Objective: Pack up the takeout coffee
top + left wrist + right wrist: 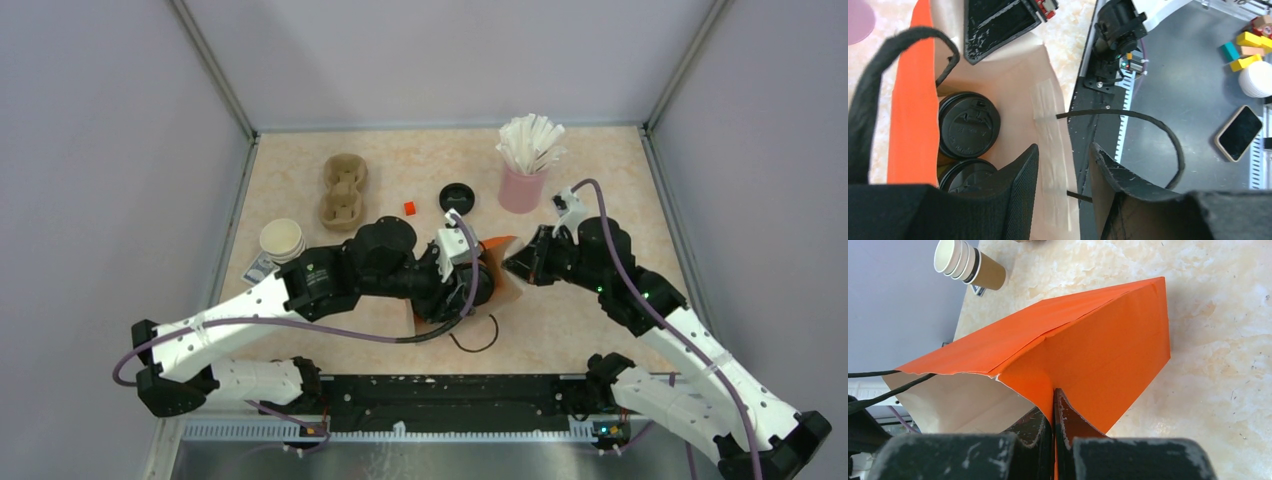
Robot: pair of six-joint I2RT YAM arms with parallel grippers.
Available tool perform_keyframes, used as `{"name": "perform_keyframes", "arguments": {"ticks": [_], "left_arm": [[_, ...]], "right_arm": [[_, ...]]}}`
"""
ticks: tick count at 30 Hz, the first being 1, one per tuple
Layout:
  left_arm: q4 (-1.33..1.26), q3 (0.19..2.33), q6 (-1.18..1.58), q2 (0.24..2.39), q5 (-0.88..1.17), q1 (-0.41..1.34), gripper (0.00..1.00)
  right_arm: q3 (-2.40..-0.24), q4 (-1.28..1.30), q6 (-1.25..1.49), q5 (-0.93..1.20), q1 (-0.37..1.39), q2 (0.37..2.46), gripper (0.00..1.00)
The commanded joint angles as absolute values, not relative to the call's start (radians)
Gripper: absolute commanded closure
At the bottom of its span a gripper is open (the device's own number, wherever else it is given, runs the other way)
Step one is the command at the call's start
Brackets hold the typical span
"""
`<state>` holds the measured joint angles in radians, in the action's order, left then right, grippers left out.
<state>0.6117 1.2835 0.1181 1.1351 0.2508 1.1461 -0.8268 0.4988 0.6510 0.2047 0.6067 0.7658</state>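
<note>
An orange paper bag (1098, 340) stands open at mid-table, tan inside. Two takeout coffees sit in it side by side, each with a black lid: one (968, 125) in full view, the other (960, 172) partly hidden behind my left finger. My left gripper (1064, 147) hangs over the bag's near wall (1050, 120). It is open and straddles that wall, one finger inside the bag and one outside. My right gripper (1054, 390) is shut on the bag's rim at the far right side. From the top, both grippers, left (470, 282) and right (512, 262), meet at the bag (497, 243).
A pink cup of white straws (522, 185) stands at the back right. A loose black lid (457, 197) and a small red piece (409, 207) lie behind the bag. A cardboard cup carrier (343, 188) and a stack of lidless cups (281, 240) are on the left. The bag's black handle (475, 335) loops towards the near edge.
</note>
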Motion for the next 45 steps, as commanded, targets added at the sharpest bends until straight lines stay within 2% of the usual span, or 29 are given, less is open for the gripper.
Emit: {"name": "perform_keyframes", "arguments": {"ticks": [1, 4, 7, 8, 11, 17, 21, 24, 27, 34, 40, 45], "left_arm": [[0.621, 1.36, 0.148, 1.152, 0.357, 1.142, 0.49], [0.649, 1.389, 0.162, 1.15, 0.355, 1.141, 0.25], [0.657, 1.394, 0.179, 1.117, 0.268, 1.141, 0.05], [0.647, 1.389, 0.184, 1.102, 0.237, 1.141, 0.02], [0.608, 1.358, 0.209, 1.054, 0.175, 1.141, 0.01], [0.615, 1.333, 0.257, 1.029, 0.178, 1.141, 0.01], [0.646, 1.367, 0.287, 1.002, 0.023, 1.141, 0.01], [0.685, 1.397, 0.326, 0.989, -0.168, 1.141, 0.01], [0.792, 1.457, 0.342, 1.016, -0.225, 1.141, 0.01], [0.993, 1.554, 0.386, 1.108, -0.211, 1.141, 0.17], [0.967, 1.443, 0.464, 1.1, -0.155, 1.141, 0.17], [0.924, 1.369, 0.482, 1.082, -0.158, 1.141, 0.27]], "right_arm": [[-0.858, 0.466, 0.675, 0.214, 0.614, 0.738, 1.0], [-0.866, 0.474, 0.674, 0.206, 0.614, 0.738, 1.0], [-0.864, 0.479, 0.674, 0.204, 0.614, 0.732, 1.0], [-0.861, 0.481, 0.674, 0.204, 0.614, 0.73, 1.0], [-0.858, 0.489, 0.677, 0.2, 0.614, 0.726, 1.0], [-0.87, 0.496, 0.677, 0.192, 0.614, 0.74, 1.0], [-0.878, 0.541, 0.681, 0.139, 0.614, 0.722, 1.0], [-0.886, 0.568, 0.686, 0.112, 0.614, 0.714, 1.0], [-0.903, 0.595, 0.693, 0.099, 0.614, 0.718, 1.0], [-0.927, 0.643, 0.722, 0.041, 0.614, 0.721, 1.0], [-0.918, 0.648, 0.752, 0.013, 0.614, 0.72, 1.0], [-0.916, 0.65, 0.77, 0.003, 0.614, 0.716, 1.0]]}}
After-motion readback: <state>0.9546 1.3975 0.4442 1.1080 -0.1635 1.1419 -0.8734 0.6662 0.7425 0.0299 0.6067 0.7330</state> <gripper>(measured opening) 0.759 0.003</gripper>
